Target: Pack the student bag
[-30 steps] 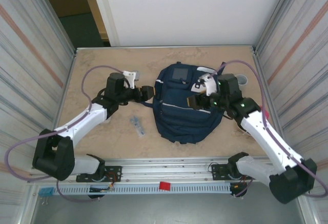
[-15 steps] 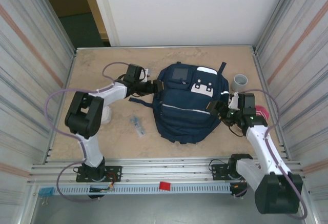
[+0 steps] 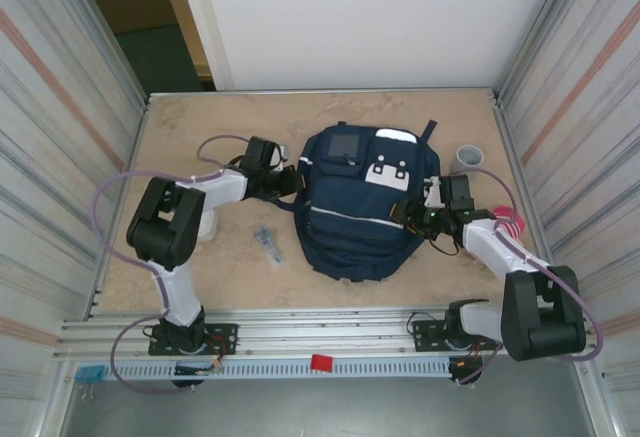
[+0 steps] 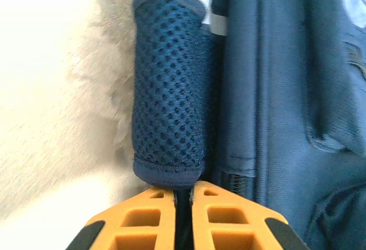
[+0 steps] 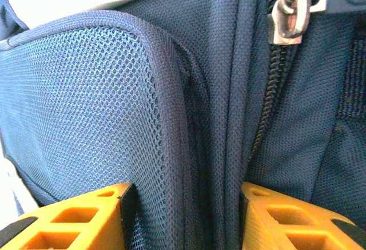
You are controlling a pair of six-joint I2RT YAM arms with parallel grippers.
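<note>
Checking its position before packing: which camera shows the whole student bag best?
Top external: the student bag is seen whole, front face up. The left wrist view gives a close-up of a mesh piece at its edge. The right wrist view gives a close-up of its mesh panel and zipper pull.

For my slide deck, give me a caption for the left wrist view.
Left claw closed at the end of a mesh strap on the navy student bag.

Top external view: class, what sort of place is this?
Probably a robot test cell: two robot arms bolted to a rail, ribbed panel walls around the table, a student bag on it.
</note>
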